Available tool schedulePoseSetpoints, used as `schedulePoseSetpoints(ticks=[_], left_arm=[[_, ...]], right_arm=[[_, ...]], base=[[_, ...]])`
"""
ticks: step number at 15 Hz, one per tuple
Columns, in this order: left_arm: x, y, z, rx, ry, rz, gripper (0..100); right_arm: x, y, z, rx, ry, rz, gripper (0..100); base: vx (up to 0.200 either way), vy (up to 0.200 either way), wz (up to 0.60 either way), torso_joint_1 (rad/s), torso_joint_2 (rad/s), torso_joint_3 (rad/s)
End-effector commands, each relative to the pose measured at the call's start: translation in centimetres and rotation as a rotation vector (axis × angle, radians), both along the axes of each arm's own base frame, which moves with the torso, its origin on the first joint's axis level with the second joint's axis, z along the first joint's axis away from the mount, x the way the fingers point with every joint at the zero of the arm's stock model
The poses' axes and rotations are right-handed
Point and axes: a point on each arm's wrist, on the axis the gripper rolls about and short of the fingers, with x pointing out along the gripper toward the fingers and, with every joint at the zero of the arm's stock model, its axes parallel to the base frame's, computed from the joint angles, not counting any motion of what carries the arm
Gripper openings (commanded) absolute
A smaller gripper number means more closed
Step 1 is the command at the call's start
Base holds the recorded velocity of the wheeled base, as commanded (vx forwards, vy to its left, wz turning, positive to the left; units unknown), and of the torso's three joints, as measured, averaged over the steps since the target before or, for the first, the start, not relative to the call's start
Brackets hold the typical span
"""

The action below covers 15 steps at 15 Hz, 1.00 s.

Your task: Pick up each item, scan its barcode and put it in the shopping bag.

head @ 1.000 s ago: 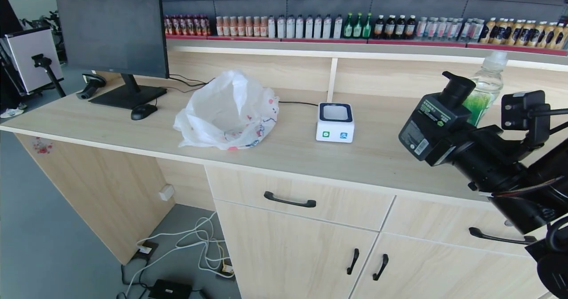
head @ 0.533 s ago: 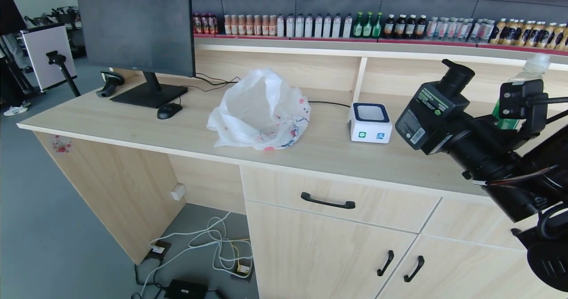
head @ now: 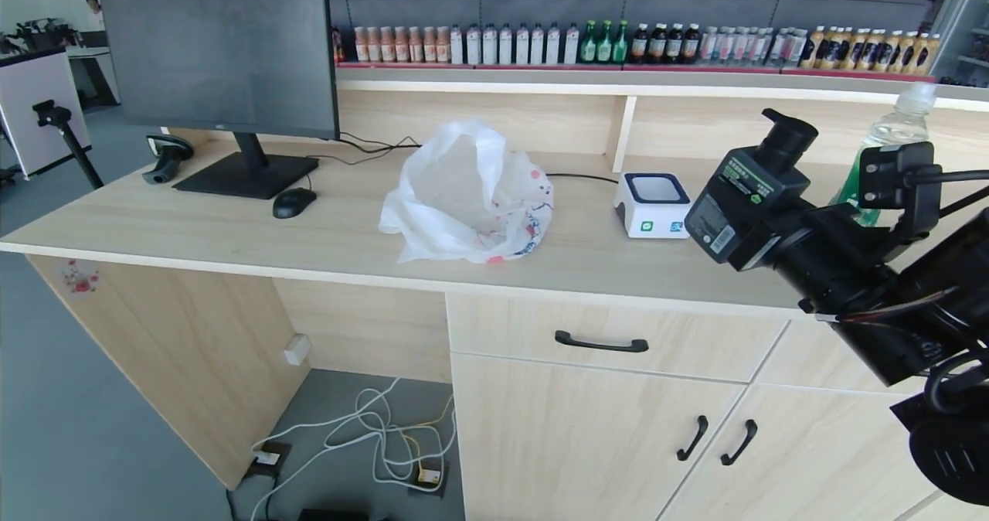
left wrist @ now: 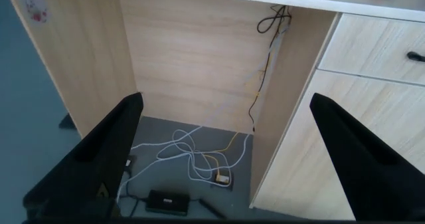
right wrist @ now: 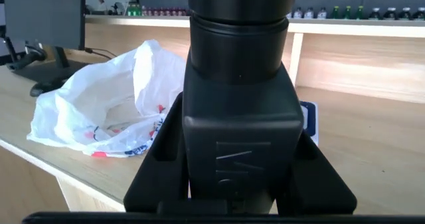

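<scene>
1. A black bottle [head: 742,196] with a wide black cap is gripped near its base by the right gripper [head: 766,249]. It is held tilted in the air at the counter's front edge, with the barcode label turned toward the front.
2. In the right wrist view the fingers [right wrist: 159,161] of that gripper are seen pressed against both sides of the bottle.
3. The scanner [head: 653,206] (a small white box with a dark-framed window on top) stands on the counter [head: 232,227], just beside the held bottle as seen from the head.
4. The shopping bag [head: 471,196], of white plastic with its mouth open upward, lies on the counter between the scanner and the mouse [head: 293,202].
5. A clear bottle [head: 888,131] with a green label is seen upright on the counter behind the right arm.
6. The left gripper [left wrist: 226,104] is held below counter height, with its fingers [left wrist: 99,157] spread wide and nothing between them. It is faced toward the recess under the counter, where cables [left wrist: 199,161] lie on the floor.
7. A monitor [head: 220,49] stands on the counter's left part, with a handheld scanner [head: 166,158] beside its stand.
</scene>
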Motion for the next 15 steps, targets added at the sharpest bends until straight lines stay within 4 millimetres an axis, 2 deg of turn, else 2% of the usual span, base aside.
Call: schedulePoseSetpoints(ticks=[1, 2, 7, 14, 15], left_arm=[[0.00, 0.00, 0.00, 0.002, 0.000, -0.001, 100], [0.00, 0.00, 0.00, 0.002, 0.000, 0.000, 100], [0.00, 0.00, 0.00, 0.005, 0.000, -0.001, 100], [0.00, 0.00, 0.00, 0.003, 0.000, 0.000, 100], [0.00, 0.00, 0.00, 0.002, 0.000, 0.000, 100]], right_arm=[[0.25, 0.10, -0.05, 0.000, -0.001, 0.001, 0], [0.29, 0.21, -0.10, -0.001, 0.000, 0.005, 0], [0.43, 0.53, 0.20, 0.003, -0.013, 0.015, 0], [0.58, 0.68, -0.03, 0.001, -0.006, 0.018, 0], [0.70, 0.95, 0.09, 0.002, -0.012, 0.025, 0]], base=[[0.000, 0.200, -0.60, 0.007, 0.01, 0.002], [0.000, 0.200, -0.60, -0.002, 0.00, 0.002], [0.000, 0.000, 0.00, 0.000, 0.00, 0.000], [0.200, 0.000, 0.00, 0.002, 0.00, 0.004], [0.000, 0.000, 0.00, 0.000, 0.00, 0.000]])
